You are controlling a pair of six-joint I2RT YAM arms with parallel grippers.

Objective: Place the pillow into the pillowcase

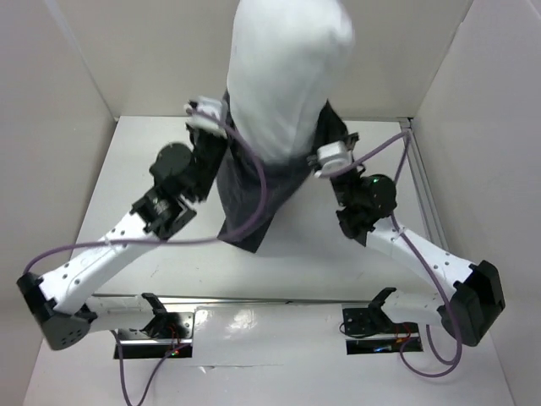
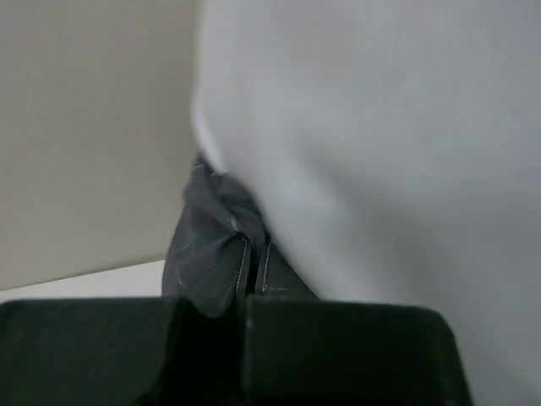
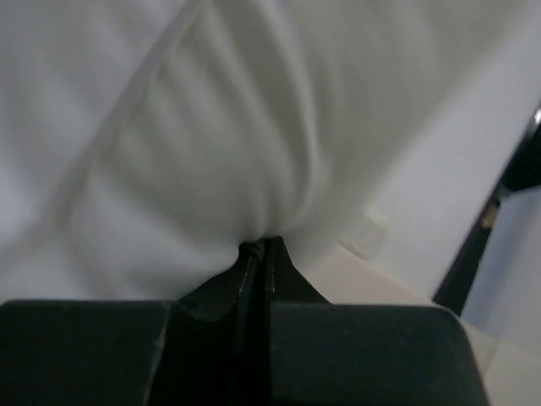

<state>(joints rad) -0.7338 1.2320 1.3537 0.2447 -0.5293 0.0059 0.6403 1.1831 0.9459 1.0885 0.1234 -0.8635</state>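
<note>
The white pillow (image 1: 287,68) stands upright, its top bulging towards the top camera and its lower part sunk in the dark grey pillowcase (image 1: 254,190). My left gripper (image 1: 205,118) is raised at the case's left rim and my right gripper (image 1: 330,157) at its right rim. In the left wrist view my left gripper (image 2: 256,247) is shut on a fold of the pillowcase (image 2: 207,233), with the pillow (image 2: 380,127) pressed against it on the right. In the right wrist view my right gripper (image 3: 262,248) is shut on a pinch of the pillow's white cloth.
White enclosure walls stand on the left, back and right of the white table (image 1: 135,152). A metal frame rail (image 1: 425,194) runs along the right side. A purple cable (image 1: 258,182) loops across the front of the pillowcase.
</note>
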